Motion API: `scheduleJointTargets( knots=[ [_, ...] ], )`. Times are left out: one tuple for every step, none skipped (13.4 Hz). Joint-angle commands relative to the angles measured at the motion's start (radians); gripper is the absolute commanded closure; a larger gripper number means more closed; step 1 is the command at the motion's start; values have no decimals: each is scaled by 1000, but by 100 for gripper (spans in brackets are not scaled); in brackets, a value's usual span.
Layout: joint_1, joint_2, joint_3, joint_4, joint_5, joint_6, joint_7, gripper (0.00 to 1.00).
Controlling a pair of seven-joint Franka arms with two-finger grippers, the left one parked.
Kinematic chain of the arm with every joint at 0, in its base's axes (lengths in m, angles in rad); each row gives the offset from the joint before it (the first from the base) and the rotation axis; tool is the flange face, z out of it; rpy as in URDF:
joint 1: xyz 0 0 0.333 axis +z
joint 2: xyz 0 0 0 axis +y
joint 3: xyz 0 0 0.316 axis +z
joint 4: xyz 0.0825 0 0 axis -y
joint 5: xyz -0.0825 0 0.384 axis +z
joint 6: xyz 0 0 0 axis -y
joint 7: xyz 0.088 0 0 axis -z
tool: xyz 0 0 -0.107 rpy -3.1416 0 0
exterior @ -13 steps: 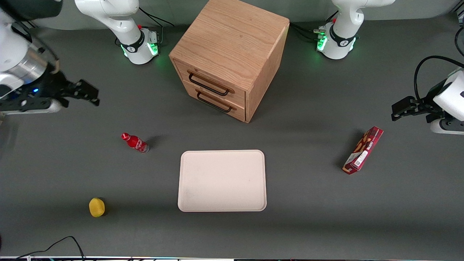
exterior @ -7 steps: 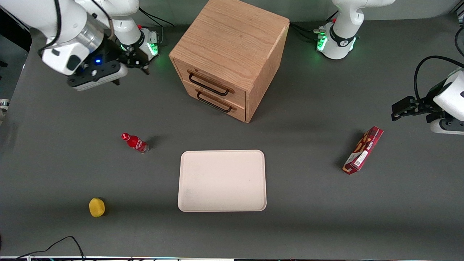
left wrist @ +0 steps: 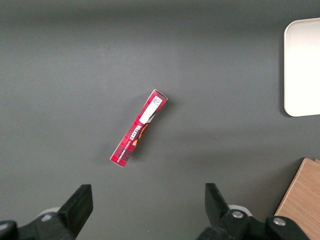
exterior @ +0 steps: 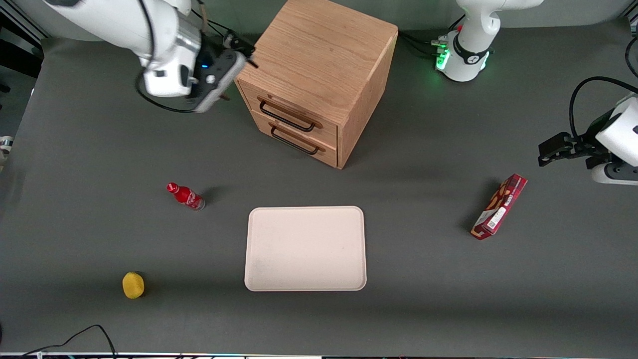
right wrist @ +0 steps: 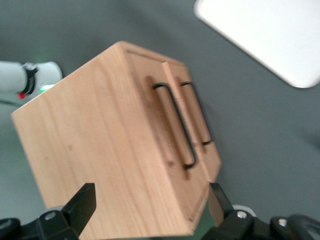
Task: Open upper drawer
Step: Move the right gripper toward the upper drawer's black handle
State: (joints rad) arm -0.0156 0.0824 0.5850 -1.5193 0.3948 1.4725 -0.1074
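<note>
The gripper [exterior: 238,50], fingers spread and grasping nothing, hangs in the upper left of the front frame, just beside the cabinet's [exterior: 324,55] top corner. This looks like the approach step: the upper drawer [exterior: 289,113], top centre of the frame, sits shut above its twin. Next the fingers should drop in front of the drawer and close around its thin black handle [exterior: 286,117] before pulling outward

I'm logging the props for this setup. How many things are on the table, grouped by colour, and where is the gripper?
Red: 2, bottle and snack box
Yellow: 1, round object
Pale: 1, tray
Wood: 1, cabinet, upper drawer shut
Total: 5
The gripper is open, beside the cabinet's top edge.
</note>
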Motion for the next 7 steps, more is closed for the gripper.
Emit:
scheduleJointTargets(
  knots=[
    [-4,51,91,-21,7,40,-63,0],
    [-6,51,93,-74,-8,86,-116,0],
    [-7,53,93,-116,-10,119,-208,0],
    [-15,54,88,-143,-11,136,-280,0],
    [-20,56,75,-165,-11,147,-346,0],
    [-21,60,55,-177,-11,155,-407,0],
    [-21,63,27,-199,-11,176,-448,0]
  ],
)
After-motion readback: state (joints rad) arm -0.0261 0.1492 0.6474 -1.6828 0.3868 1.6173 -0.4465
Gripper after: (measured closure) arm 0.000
